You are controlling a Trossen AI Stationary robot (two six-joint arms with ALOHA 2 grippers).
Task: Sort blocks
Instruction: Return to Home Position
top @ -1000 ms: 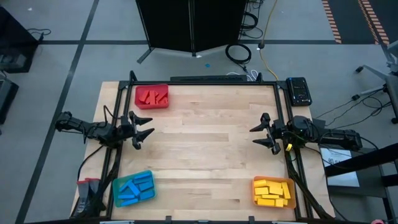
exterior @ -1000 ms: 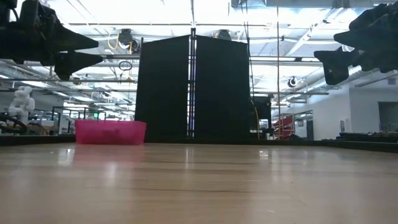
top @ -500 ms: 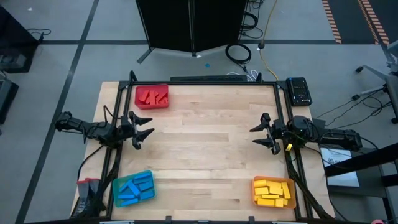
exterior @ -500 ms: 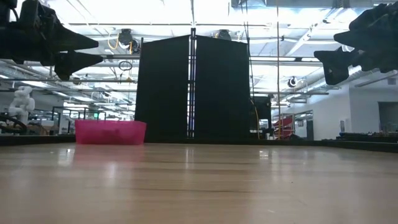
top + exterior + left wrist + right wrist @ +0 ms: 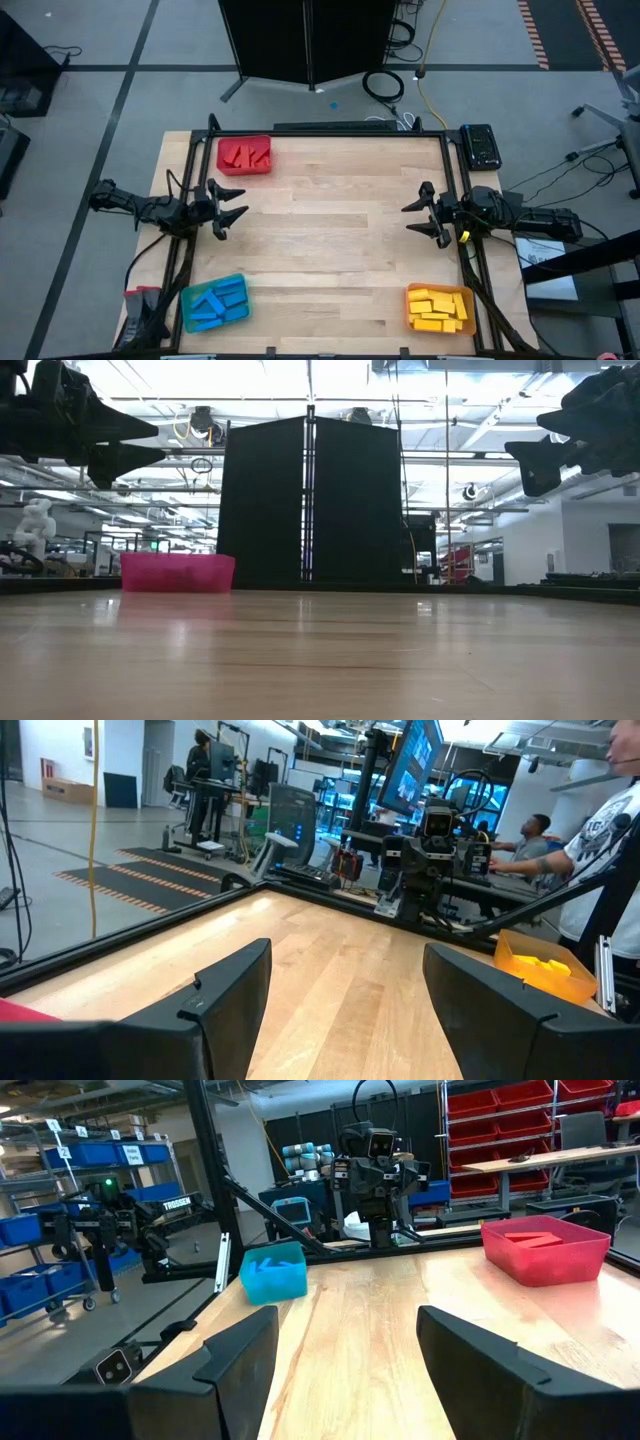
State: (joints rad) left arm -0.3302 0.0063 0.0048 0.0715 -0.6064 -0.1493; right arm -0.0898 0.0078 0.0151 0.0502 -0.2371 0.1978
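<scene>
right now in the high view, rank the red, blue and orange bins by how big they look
1. blue bin and orange bin: they look about alike, so I can't rank one over the other.
2. red bin: clearly the smallest-looking of the three.

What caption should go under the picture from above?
Red blocks, blue blocks and yellow blocks lie sorted in separate bins; left gripper and right gripper hover open over the table.
</scene>
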